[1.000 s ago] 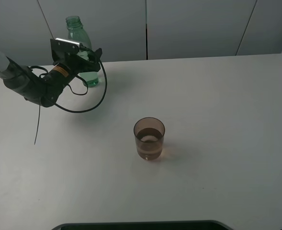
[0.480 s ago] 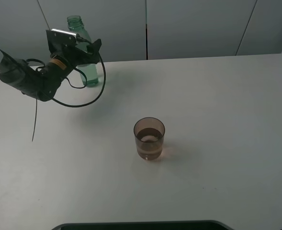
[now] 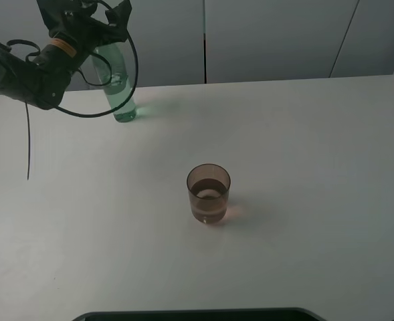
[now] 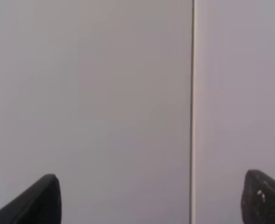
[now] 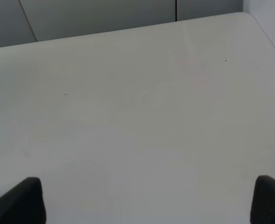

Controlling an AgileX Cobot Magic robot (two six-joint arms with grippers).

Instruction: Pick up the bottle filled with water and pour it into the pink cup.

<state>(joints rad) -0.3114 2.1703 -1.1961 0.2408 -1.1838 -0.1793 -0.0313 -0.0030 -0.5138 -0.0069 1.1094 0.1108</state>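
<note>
You are looking down on a wide white counter point(image 3: 297, 167) backed by a pale grey panelled wall point(image 3: 270, 37). The landmark is the pink cup point(image 3: 209, 193), a translucent brownish-pink tumbler standing upright near the middle of the counter with some liquid in its lower part.

Far from the cup, toward the back left corner of the counter, your left arm point(image 3: 23, 70) is raised above the surface, with a black cable point(image 3: 126, 73) looping off it. Its left pincer point(image 3: 93, 13) sits at the top edge of the overhead view, just above the bottle.

The bottle point(image 3: 118, 90), green-tinted and clear, stands on the counter well behind and to the left of the cup; its upper part is hidden behind the pincer.

In the left wrist view, both dark fingertips point(image 4: 37, 203) are spread wide with only wall between them, so that pincer is released and empty. In the right wrist view, the right pincer point(image 5: 149, 205) is likewise spread wide over bare counter, gripping nothing.
</note>
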